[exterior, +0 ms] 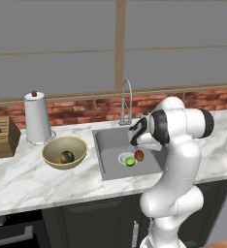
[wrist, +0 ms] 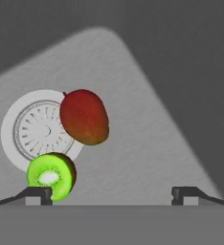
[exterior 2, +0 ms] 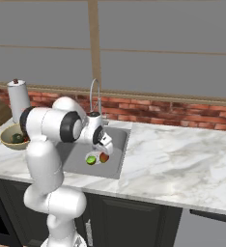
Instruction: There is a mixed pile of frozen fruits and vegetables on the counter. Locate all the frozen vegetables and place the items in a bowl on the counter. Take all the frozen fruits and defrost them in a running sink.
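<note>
In the grey steel sink (exterior: pixel 108 145) the bright green halved kiwi lies at the round drain's edge, close to the red-yellow-green oval fruit (exterior: pixel 139 155) (wrist: pixel 84 116). My gripper (wrist: pixel 111 194) (exterior 2: pixel 105 145) hangs open over them with nothing between its fingertips (wrist: pixel 37 194). The tan-yellow bowl (exterior: pixel 48 150) (exterior 2: pixel 6 140) stands on the counter (exterior: pixel 18 179) left of the sink. It holds the dark green lump (exterior: pixel 67 157), with a bit of red beside it. No water stream shows under the faucet (exterior: pixel 126 99).
A paper towel roll (exterior: pixel 38 117) and a wooden knife block (exterior: pixel 1 136) stand behind the bowl at the left. A brick backsplash runs along the wall behind the faucet. The marble counter (exterior 2: pixel 182 159) stretches on to the right of the sink.
</note>
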